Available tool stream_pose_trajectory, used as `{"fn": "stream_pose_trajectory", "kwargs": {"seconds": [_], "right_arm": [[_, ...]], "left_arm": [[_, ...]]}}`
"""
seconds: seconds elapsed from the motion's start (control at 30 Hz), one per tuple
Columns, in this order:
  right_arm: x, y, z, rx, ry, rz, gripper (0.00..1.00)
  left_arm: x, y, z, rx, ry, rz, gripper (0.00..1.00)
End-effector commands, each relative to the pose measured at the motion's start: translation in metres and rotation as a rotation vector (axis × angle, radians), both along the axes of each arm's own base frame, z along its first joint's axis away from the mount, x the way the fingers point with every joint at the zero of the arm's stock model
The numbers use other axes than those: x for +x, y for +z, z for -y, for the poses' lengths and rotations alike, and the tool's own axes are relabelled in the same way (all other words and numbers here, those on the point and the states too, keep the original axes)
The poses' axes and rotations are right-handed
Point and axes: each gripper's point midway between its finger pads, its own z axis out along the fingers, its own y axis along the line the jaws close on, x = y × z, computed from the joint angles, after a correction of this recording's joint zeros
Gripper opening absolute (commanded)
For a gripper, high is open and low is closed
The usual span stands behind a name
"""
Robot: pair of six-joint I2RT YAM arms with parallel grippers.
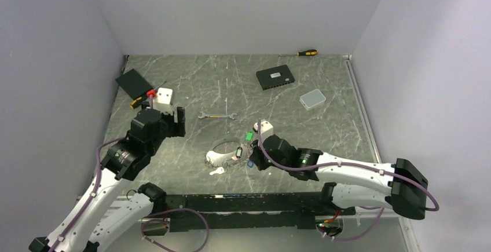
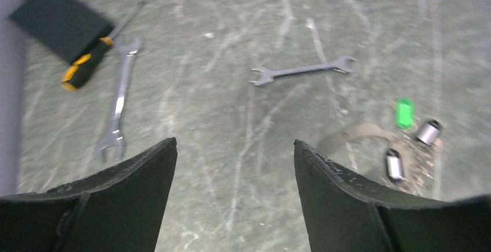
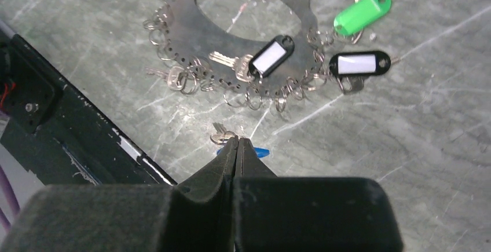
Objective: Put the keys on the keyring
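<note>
The right fingers (image 3: 228, 165) were pictured pressed together low over the counter (image 1: 324, 136). Their tips were at a blue-tagged key (image 3: 222, 136) lying just in front of the keyring (image 3: 191, 29); whether that key was actually pinched could not be told. The keyring was laid flat near the counter's front edge, between the two arms, with keys (image 3: 228, 62) and small split rings strung around its rim. Black tags (image 3: 271, 55) and a green tag (image 3: 362, 13) were seen on its right side, and an untagged key (image 1: 217, 171) was lying loose just beside it. The left fingers (image 2: 136, 185) were held wide apart, gripping nothing, raised above bare counter to the left of the keyring. Ahead of them a spanner (image 2: 302, 70) was seen. A second spanner (image 2: 118, 98) and a yellow-handled screwdriver (image 2: 85, 65) were lying by a black pad (image 2: 55, 20) further left. A black box (image 1: 275, 77) and a pale lidded case (image 1: 312, 98) were set well back.
</note>
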Motion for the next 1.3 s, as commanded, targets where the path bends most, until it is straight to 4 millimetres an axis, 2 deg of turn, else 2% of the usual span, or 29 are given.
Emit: {"fn": "stream_pose_trajectory", "kwargs": {"seconds": [0.0, 0.1, 0.23, 0.43, 0.6, 0.7, 0.77, 1.27], "right_arm": [[0.008, 0.046, -0.018, 0.123, 0.104, 0.178, 0.0], [0.011, 0.073, -0.022, 0.187, 0.137, 0.273, 0.0], [0.014, 0.106, -0.029, 0.25, 0.175, 0.374, 0.0], [0.013, 0.149, -0.046, 0.342, 0.236, 0.464, 0.0], [0.003, 0.167, -0.06, 0.426, 0.297, 0.466, 0.0], [-0.004, 0.177, -0.067, 0.483, 0.331, 0.463, 0.0], [-0.007, 0.184, -0.07, 0.515, 0.347, 0.468, 0.0], [-0.017, 0.207, -0.076, 0.577, 0.414, 0.501, 0.0]], "left_arm": [[-0.01, 0.026, 0.053, -0.112, -0.306, 0.035, 0.76], [-0.029, 0.032, 0.084, -0.174, -0.504, 0.024, 0.73], [-0.061, 0.036, 0.125, -0.269, -0.797, 0.0, 0.74], [-0.088, 0.037, 0.15, -0.344, -1.02, -0.079, 0.68], [-0.104, 0.04, 0.16, -0.399, -1.132, -0.095, 0.62], [-0.109, 0.039, 0.164, -0.419, -1.172, -0.134, 0.53], [-0.111, 0.038, 0.166, -0.428, -1.193, -0.158, 0.5], [-0.112, 0.034, 0.17, -0.457, -1.208, -0.212, 0.47]]}}
